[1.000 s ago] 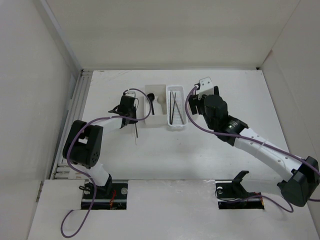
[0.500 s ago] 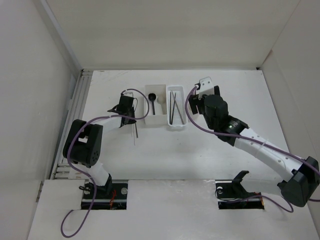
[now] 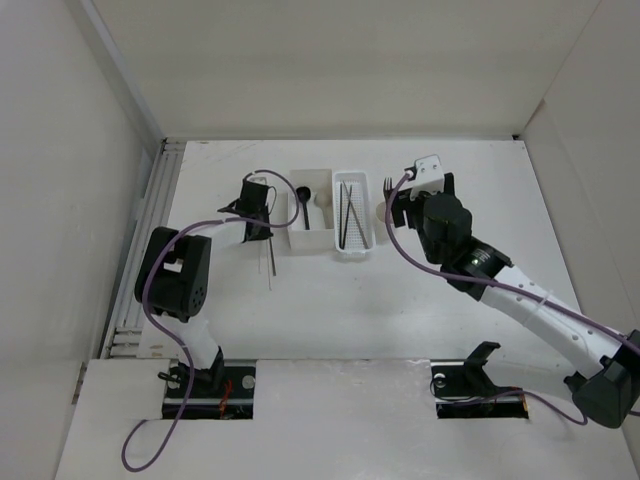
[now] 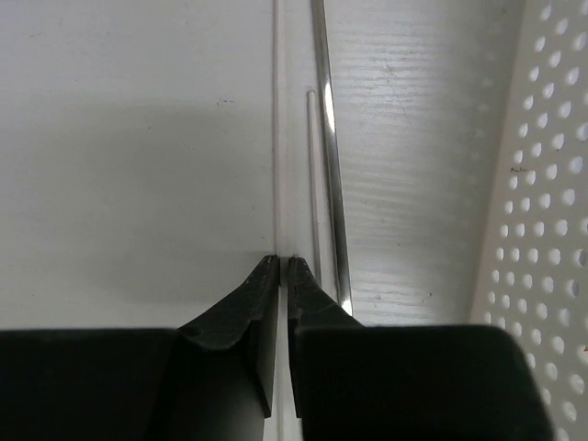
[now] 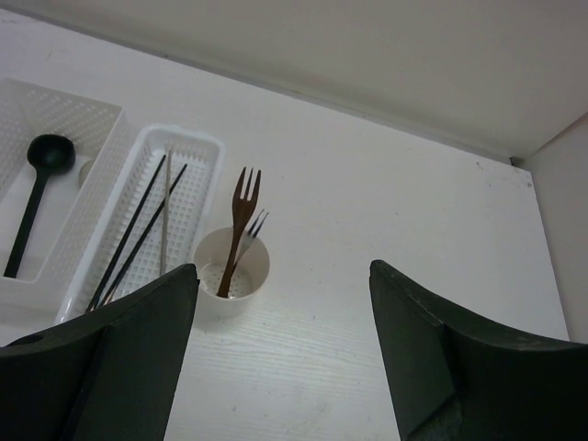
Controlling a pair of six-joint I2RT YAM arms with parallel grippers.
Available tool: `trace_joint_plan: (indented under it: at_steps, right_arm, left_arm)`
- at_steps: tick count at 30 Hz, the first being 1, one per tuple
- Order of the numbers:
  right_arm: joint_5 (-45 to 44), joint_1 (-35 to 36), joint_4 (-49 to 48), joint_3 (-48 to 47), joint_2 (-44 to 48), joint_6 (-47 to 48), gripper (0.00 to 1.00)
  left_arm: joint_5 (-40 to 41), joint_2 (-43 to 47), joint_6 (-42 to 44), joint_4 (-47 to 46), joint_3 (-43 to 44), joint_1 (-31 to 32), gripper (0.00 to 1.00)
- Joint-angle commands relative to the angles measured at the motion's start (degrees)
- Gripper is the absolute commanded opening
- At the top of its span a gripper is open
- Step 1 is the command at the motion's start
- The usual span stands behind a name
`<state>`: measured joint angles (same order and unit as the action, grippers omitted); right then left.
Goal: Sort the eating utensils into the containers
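Note:
My left gripper (image 3: 260, 232) (image 4: 283, 261) is shut on a thin pale chopstick (image 4: 276, 138), low over the table just left of the white square box (image 3: 296, 240). Two more chopsticks, one shiny dark (image 4: 326, 138) and one pale (image 4: 312, 175), lie beside it. They show as thin lines in the top view (image 3: 269, 265). The box holds a black spoon (image 3: 305, 203) (image 5: 37, 188) and a beige spoon (image 3: 322, 202). The perforated tray (image 3: 352, 248) (image 5: 197, 152) holds dark chopsticks (image 5: 138, 230) and a pale one. My right gripper (image 3: 415, 196) (image 5: 283, 268) is open and empty beside the round cup (image 5: 207, 299) (image 3: 381, 215), which holds two forks (image 5: 241, 207).
The box's perforated wall (image 4: 542, 184) stands close on the right of my left fingers. White enclosure walls (image 3: 100, 150) surround the table on the left, back and right. A slotted rail (image 3: 150, 220) runs along the table's left edge.
My right gripper has drawn back to the right, uncovering the cup with the forks. My left gripper has shifted slightly toward the far side beside the box.

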<state>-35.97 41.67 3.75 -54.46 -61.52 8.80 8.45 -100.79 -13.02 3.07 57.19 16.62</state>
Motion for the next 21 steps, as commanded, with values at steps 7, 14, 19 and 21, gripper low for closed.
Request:
trace_joint_plan:
  at_steps: [7, 14, 19, 21]
  right_arm:
    - [0.10, 0.34, -2.52, -1.79, -0.71, 1.31, 0.80]
    - [16.08, 0.34, -2.52, -6.36, -3.35, 2.63, 0.82]
    - [32.60, 0.34, -3.83, -9.70, -6.33, 3.16, 0.82]
    - [42.26, 0.34, -5.15, -11.54, -7.47, 3.16, 0.82]
  left_arm:
    - [-0.80, -0.82, -0.97, 7.82, 3.62, -4.05, 0.00]
    - [-5.19, 10.43, 4.66, 9.51, 9.86, -8.62, 0.00]
    - [-9.49, 18.16, 3.27, 10.02, 15.31, -8.02, 0.00]
    - [-11.69, 19.84, 2.56, 9.50, 17.68, -6.96, 0.00]
